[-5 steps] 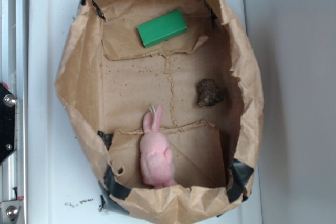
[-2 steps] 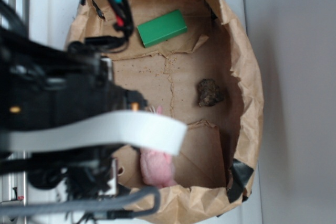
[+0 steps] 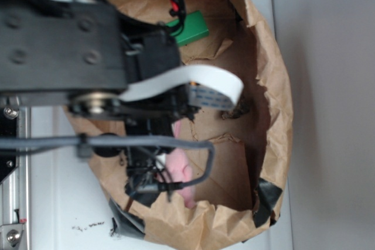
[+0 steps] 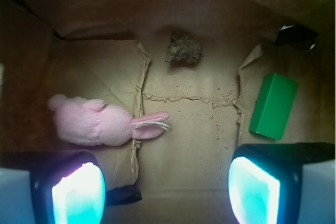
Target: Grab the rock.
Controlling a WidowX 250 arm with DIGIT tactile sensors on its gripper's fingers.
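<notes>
1. Three loose items lie on the floor of a brown paper bag (image 4: pixel 31 56) with rolled-down walls: the rock (image 4: pixel 184 50), a pink plush bunny (image 4: pixel 100 123) and a green block (image 4: pixel 273 106).
2. From the wrist view, the rock sits at the far side of the bag floor, close against the far wall, roughly centred between the two fingers (image 4: pixel 79 192) of the end effector (image 4: pixel 165 190).
3. The end effector is spread wide, with nothing between its fingers, and it hangs above the bag floor, well apart from the rock.
4. The bunny lies on its side to the left in the wrist view, its ears pointing toward the middle crease of the bag floor.
5. The green block lies to the right in the wrist view, just beyond the right finger, apart from the rock.
6. In the exterior view, the black arm (image 3: pixel 64 45) and a white ribbon cable (image 3: pixel 193 83) cover much of the bag; only a sliver of the rock (image 3: pixel 239 111) shows past the cable, near the bag's right wall.
7. The bag rests on a white counter (image 3: pixel 53 203).
</notes>
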